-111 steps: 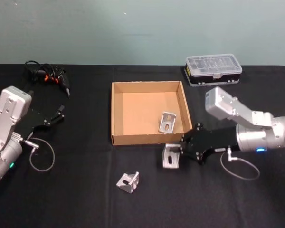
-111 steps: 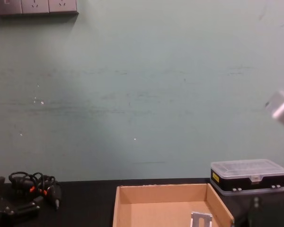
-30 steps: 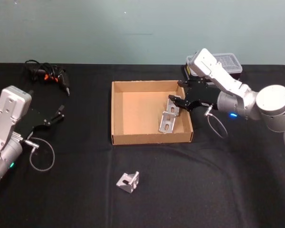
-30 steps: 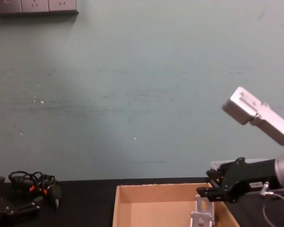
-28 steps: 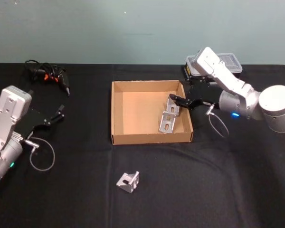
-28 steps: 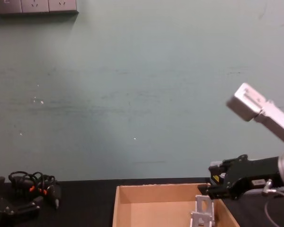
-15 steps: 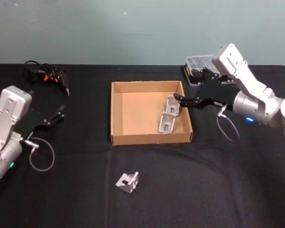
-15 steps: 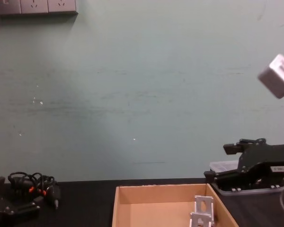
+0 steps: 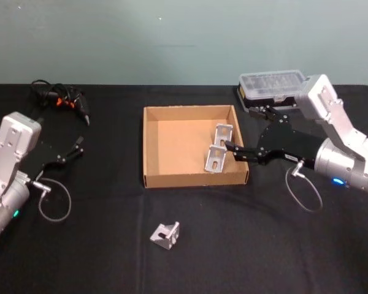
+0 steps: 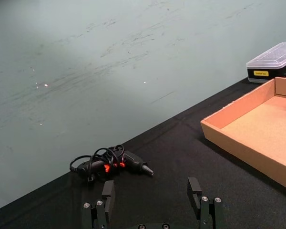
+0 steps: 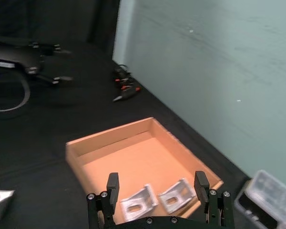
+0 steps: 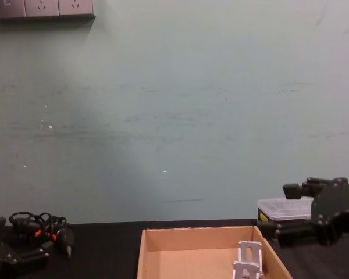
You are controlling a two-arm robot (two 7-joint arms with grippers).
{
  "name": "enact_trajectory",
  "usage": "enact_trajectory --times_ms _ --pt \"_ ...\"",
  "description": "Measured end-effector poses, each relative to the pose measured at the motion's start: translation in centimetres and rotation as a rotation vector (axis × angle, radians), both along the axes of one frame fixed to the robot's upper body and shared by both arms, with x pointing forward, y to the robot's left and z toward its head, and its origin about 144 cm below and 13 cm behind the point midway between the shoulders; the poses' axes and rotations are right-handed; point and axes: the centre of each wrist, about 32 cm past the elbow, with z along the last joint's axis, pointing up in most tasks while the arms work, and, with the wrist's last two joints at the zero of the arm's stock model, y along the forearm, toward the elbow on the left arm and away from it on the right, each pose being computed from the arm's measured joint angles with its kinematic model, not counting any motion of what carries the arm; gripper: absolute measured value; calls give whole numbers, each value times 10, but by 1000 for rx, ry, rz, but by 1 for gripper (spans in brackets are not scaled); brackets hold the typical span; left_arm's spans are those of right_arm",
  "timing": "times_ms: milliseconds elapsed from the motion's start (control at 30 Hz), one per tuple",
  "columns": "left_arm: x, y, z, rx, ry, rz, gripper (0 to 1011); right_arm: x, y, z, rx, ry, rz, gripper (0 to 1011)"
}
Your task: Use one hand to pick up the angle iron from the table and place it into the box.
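The tan cardboard box (image 9: pixel 152 146) sits mid-table on the black table (image 9: pixel 264 245). Two silver angle irons (image 9: pixel 224 133) (image 9: pixel 214 158) lean near its right wall; they also show in the right wrist view (image 11: pixel 138 205) (image 11: pixel 176 200) and the chest view (image 12: pixel 249 251). A third angle iron (image 9: pixel 165 234) lies on the table in front of the box. My right gripper (image 9: pixel 245 131) hovers open and holding nothing just right of the box wall, with its fingertips (image 11: pixel 113 183) spread wide. My left gripper (image 9: pixel 70 150) rests open at the far left.
A black case with a clear lid (image 9: pixel 273 89) stands behind the right arm. A black and orange tool with a coiled cable (image 9: pixel 64 98) lies at the back left. A cable loop (image 9: pixel 306 196) hangs under the right wrist. Bare tabletop stretches along the front.
The right gripper has let go of the second angle iron in the box, opened, and drawn back to the right and higher. The left arm stayed still.
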Motion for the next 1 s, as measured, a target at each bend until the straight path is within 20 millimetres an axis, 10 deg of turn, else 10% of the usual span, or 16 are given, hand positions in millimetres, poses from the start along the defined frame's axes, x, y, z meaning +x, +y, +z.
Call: enact_trajectory --times_ms 1000 --pt "0 0 0 0 0 0 1000 -47 44 -47 -19 228 275 1003"
